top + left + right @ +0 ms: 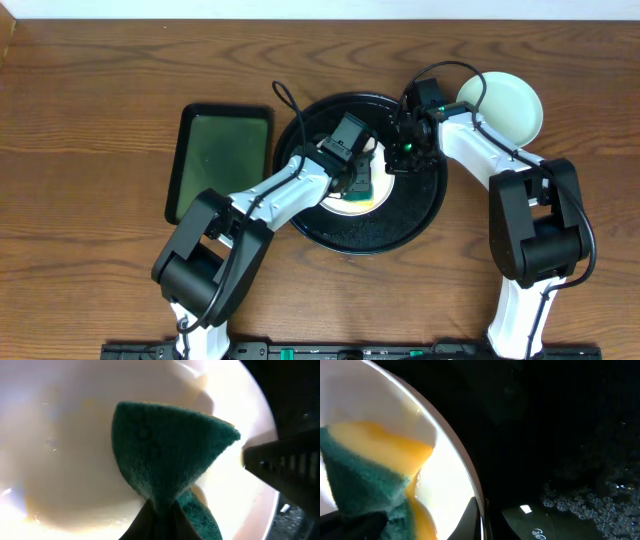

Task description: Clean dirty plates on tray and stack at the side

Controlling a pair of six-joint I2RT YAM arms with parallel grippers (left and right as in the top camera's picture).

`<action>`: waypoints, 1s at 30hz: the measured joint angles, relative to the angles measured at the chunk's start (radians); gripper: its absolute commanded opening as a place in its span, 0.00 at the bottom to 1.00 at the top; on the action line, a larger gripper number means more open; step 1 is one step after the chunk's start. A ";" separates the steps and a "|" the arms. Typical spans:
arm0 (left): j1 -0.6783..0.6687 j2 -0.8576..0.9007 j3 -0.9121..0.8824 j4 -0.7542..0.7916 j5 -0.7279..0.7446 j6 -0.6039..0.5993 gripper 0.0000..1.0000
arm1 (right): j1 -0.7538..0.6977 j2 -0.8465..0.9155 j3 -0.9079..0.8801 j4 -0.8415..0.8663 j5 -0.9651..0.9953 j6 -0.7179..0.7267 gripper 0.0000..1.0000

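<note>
A white plate (384, 181) lies in the black tray (420, 212). My left gripper (355, 178) is shut on a green and yellow sponge (361, 190) and presses it onto the plate. In the left wrist view the sponge (165, 445) fans out over the plate (65, 435) from my jaws (160, 517). My right gripper (401, 158) is shut on the plate's right rim; in the right wrist view its fingers (482, 515) straddle the rim (445, 475) over the tray (545, 420). A pale mint plate (506, 105) lies on the table at the back right. A third plate is not visible.
A dark green rectangular tray (220, 160) lies left of the black tray. Soap foam (590, 500) spots the black tray's floor. The right gripper's finger (285, 462) shows at the plate's edge in the left wrist view. The wooden table (90, 100) surrounds everything.
</note>
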State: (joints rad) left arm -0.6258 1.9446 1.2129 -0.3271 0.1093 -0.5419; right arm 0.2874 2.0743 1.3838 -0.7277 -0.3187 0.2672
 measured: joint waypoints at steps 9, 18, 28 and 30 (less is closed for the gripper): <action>-0.014 -0.016 0.011 -0.150 -0.433 0.003 0.07 | 0.000 0.000 0.001 -0.003 0.003 0.000 0.01; 0.042 -0.131 0.003 -0.176 -0.648 0.034 0.08 | 0.005 0.000 0.008 -0.014 0.009 -0.013 0.01; 0.331 -0.360 0.002 -0.207 -0.272 0.045 0.07 | 0.024 -0.140 0.016 -0.057 0.172 -0.093 0.01; 0.413 -0.362 0.002 -0.236 -0.211 0.045 0.08 | 0.032 -0.235 0.024 -0.053 0.246 -0.141 0.01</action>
State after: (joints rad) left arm -0.2131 1.5829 1.2148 -0.5629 -0.1020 -0.4969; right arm 0.3191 1.8389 1.4082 -0.7811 -0.0727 0.1261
